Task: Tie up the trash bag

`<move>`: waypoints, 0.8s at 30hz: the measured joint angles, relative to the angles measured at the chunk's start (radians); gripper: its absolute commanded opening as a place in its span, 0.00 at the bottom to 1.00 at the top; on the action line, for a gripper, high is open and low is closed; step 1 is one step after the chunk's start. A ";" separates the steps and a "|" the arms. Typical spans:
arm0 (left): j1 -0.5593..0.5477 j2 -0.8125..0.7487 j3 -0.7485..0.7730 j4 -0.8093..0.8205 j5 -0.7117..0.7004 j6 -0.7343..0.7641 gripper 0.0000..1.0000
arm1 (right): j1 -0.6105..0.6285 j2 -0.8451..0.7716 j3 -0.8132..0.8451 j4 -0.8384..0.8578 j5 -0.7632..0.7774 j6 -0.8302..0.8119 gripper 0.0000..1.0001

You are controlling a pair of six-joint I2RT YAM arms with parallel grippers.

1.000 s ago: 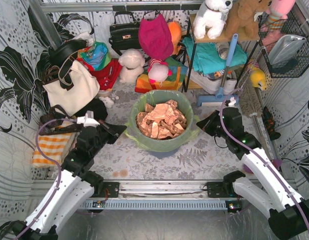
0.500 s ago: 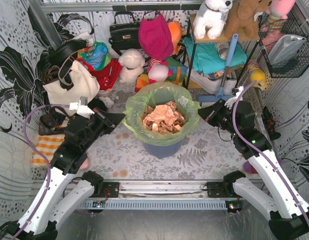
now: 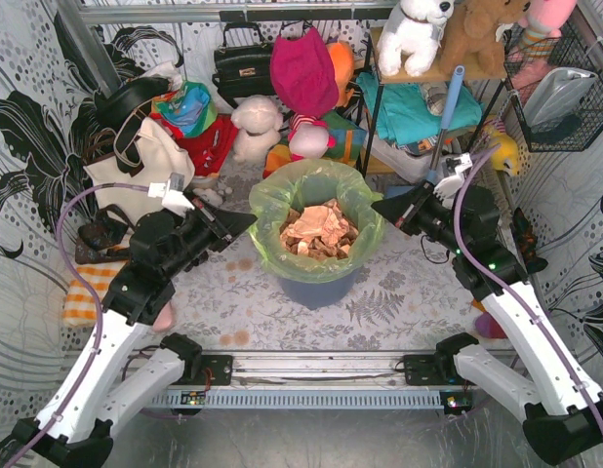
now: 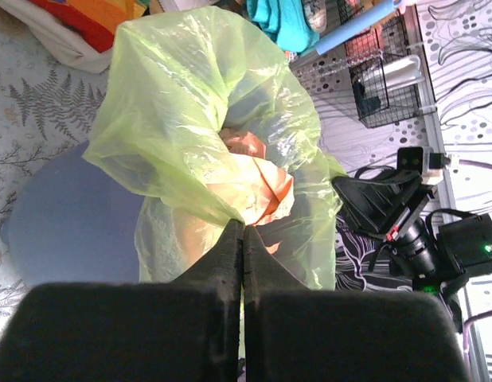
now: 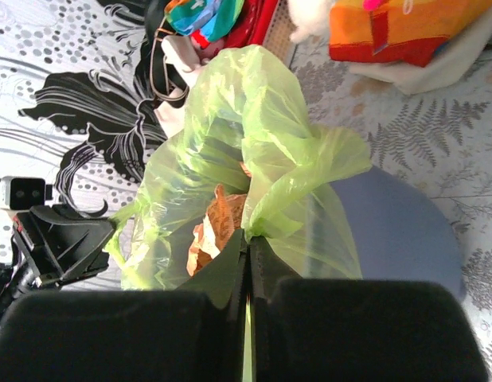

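1. The trash bag [image 3: 319, 185] is seen at the centre of the top view. It is seated in the round blue-grey bin [image 3: 317, 288], with its rim standing above the bin's edge and crumpled brown paper [image 3: 316, 229] showing inside.
2. The left gripper [image 3: 246, 219] is placed at the bag's left edge. Its fingers are pressed together on a fold of the green film, and in the left wrist view the plastic is seen gathered to a point right at the fingertips.
3. The right gripper [image 3: 380, 208] is placed at the bag's right edge and is likewise clamped on a pinch of film. In the right wrist view a puckered flap is seen rising from the closed fingertips.
4. The two pinch points are set on opposite sides of the mouth. The line between them runs left to right across the top frame, a little higher at the right end, and the open mouth and the paper lie between them.
5. From each set of fingers the bag extends toward the frame's centre, so the two arms face one another across it. Neither can be called nearer, since both are already in contact.
6. It is judged that the held flaps must next be drawn toward each other and crossed above the paper. Tearing or slipping of the thin film is to be guarded against.
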 measured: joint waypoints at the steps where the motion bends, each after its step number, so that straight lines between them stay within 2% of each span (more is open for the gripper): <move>1: 0.000 0.007 0.006 0.004 0.010 0.004 0.00 | 0.000 0.009 0.000 0.014 -0.016 0.003 0.00; 8: 0.000 0.085 0.045 0.029 0.162 0.056 0.00 | 0.014 0.081 0.002 0.079 -0.132 0.008 0.00; 16: 0.001 0.148 0.059 0.025 0.318 0.108 0.00 | 0.103 0.131 0.002 0.092 -0.194 -0.003 0.00; 24: 0.001 0.169 0.006 0.227 0.446 0.008 0.00 | 0.130 0.142 0.002 0.177 -0.213 0.021 0.00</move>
